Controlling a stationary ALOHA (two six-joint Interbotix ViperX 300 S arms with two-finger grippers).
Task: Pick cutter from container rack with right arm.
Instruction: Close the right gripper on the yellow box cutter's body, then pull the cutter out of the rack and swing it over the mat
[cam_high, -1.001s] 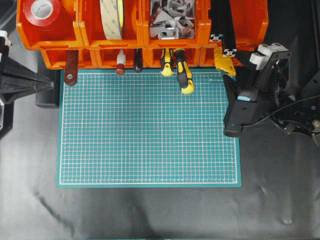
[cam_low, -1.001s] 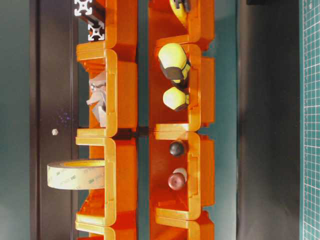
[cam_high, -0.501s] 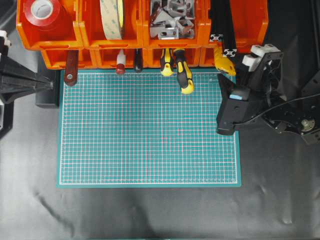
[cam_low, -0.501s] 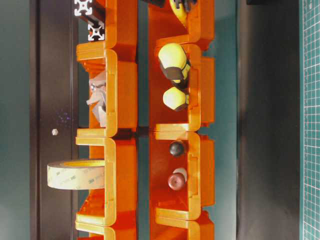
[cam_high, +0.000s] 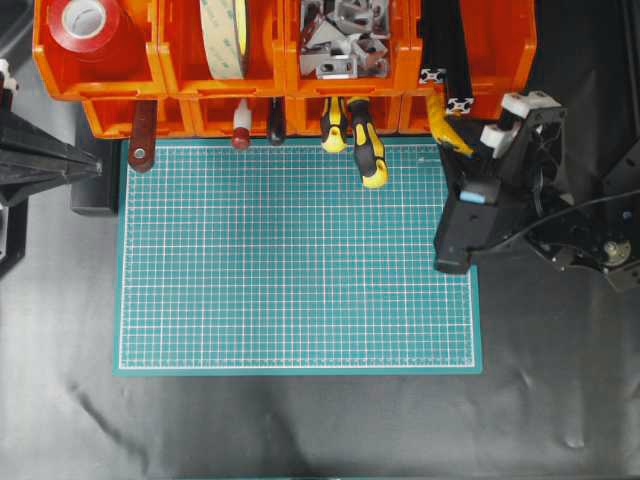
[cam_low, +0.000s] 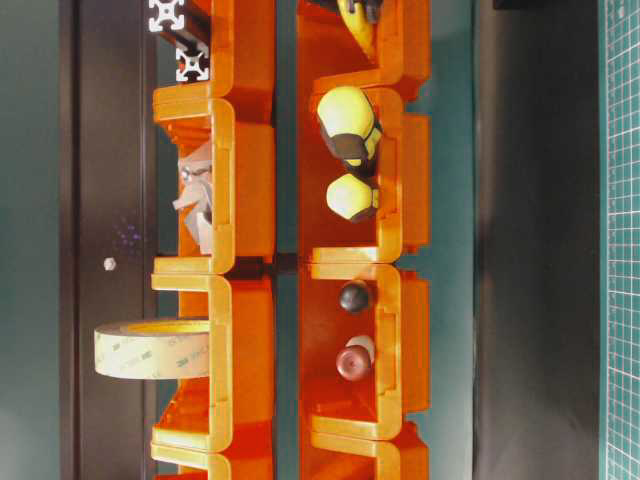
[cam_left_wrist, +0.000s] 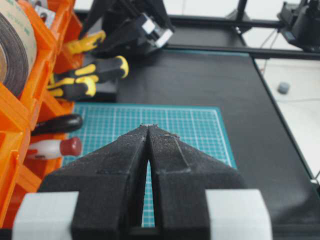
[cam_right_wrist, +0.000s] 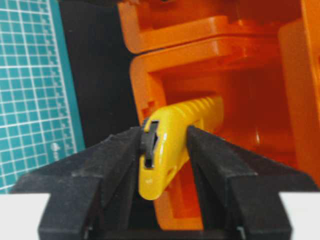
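Note:
The yellow cutter (cam_high: 447, 128) sticks out of the lower right bin of the orange container rack (cam_high: 160, 60), its end over the mat's far right corner. My right gripper (cam_high: 460, 155) reaches to it from the right arm (cam_high: 470, 205). In the right wrist view the cutter (cam_right_wrist: 172, 135) lies between both black fingers (cam_right_wrist: 120, 150), which press its sides; its ridged body runs back into the bin (cam_right_wrist: 150, 75). My left gripper (cam_left_wrist: 150, 126) is shut and empty, parked at the left edge (cam_high: 95, 168).
A green cutting mat (cam_high: 300, 260) lies in front of the rack. Yellow-and-black screwdrivers (cam_high: 368, 150) and other handles (cam_high: 141, 135) poke out of the lower bins. The upper bins hold tape rolls (cam_high: 222, 35), metal brackets (cam_high: 345, 35) and black profiles (cam_high: 445, 50).
The right gripper's jaws have closed in from wide open onto the cutter, and the arm has edged slightly left towards the rack. The left arm has not moved.

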